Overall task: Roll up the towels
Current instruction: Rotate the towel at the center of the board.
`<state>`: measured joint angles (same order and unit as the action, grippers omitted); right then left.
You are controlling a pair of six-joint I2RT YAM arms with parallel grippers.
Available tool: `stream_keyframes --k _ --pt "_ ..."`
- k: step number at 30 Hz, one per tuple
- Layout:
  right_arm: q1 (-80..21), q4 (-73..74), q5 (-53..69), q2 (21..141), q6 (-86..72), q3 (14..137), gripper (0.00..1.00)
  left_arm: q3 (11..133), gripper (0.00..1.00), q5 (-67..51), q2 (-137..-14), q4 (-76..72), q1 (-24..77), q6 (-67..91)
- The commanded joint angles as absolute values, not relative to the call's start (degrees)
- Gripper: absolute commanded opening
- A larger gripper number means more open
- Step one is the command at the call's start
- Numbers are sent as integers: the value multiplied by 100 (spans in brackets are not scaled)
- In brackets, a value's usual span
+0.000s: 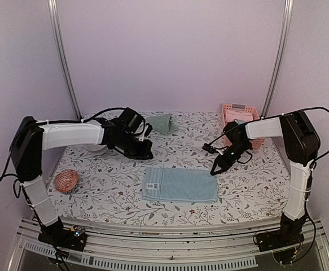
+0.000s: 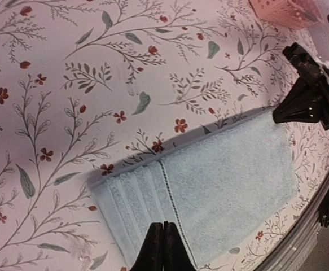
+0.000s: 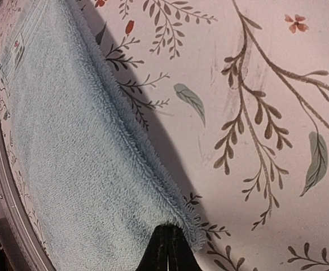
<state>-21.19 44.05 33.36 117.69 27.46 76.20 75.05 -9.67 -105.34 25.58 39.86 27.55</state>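
Note:
The light blue towel (image 1: 179,184) lies flat and folded at the middle front of the table, its white label (image 1: 154,184) near the left end. The pale green towel (image 1: 161,123) sits crumpled at the back. My left gripper (image 1: 148,153) hovers over the blue towel's (image 2: 226,180) far left part, jaws (image 2: 163,227) shut with nothing between them. My right gripper (image 1: 214,170) is shut, and its tips (image 3: 170,228) touch the far right corner of the blue towel (image 3: 68,158). Whether fabric is caught there is not visible.
A pink slatted basket (image 1: 240,121) stands at the back right, behind the right arm. A pinkish ball-like object (image 1: 66,181) rests near the left edge. The table's metal front rail (image 1: 170,228) runs just below the blue towel.

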Motion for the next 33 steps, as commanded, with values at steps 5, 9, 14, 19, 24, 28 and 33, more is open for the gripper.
stream_keyframes --k 5,9,14,19,24,28,33 --pt "-2164 4772 3171 11603 2871 6979 3 6259 0 -1263 -9792 2477 4858 3558" --pt "-2181 4816 3170 11608 2907 6979 3 5833 0 -1154 -9856 2363 4965 3894" --pt "-2222 4815 3244 11613 2922 6788 3 5725 0 -816 -10185 2284 4941 3782" --pt "-2450 4825 3300 11392 3041 6502 3 6333 0 -494 -10950 2689 4744 3258" --pt "-2835 4874 3536 11044 3184 6173 3 7299 0 92 -11768 3036 4296 2268" --pt "-3120 5184 4165 11003 3346 6163 4 8661 0 -78 -12379 3250 3892 1605" --pt "-3135 5738 4973 10735 3846 6482 8 9712 0 -419 -12415 3493 3853 1035"
